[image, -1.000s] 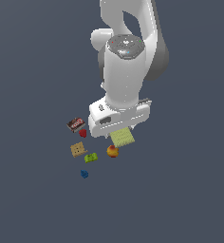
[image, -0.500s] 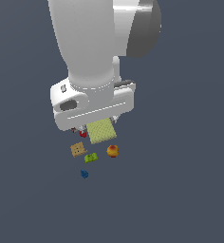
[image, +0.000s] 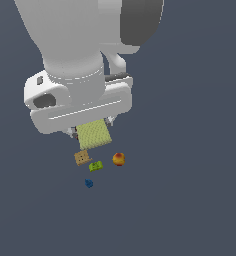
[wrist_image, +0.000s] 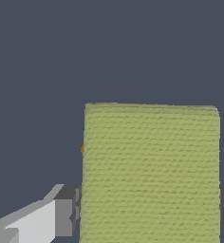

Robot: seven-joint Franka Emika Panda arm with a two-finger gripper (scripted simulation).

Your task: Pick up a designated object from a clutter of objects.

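Observation:
The yellow-green pad [image: 94, 134] hangs from under my white hand, held between the fingers of my gripper [image: 91, 127], well above the other items. In the wrist view the pad [wrist_image: 151, 173] fills the space between the two fingers [wrist_image: 66, 211], which are shut on its sides. Below it in the exterior view lie the tan square box [image: 82, 158], the small green block [image: 95, 166], the orange-red ball [image: 118, 159] and the blue bit [image: 89, 183]. The dark red-labelled packet and the red bit are hidden behind my hand.
My large white arm and hand [image: 80, 95] fill the upper left of the exterior view. A plain dark grey-blue floor [image: 190, 190] lies all around the small items.
My hand has risen toward the camera with the pad in it, and now looks much larger. The items on the floor have not moved.

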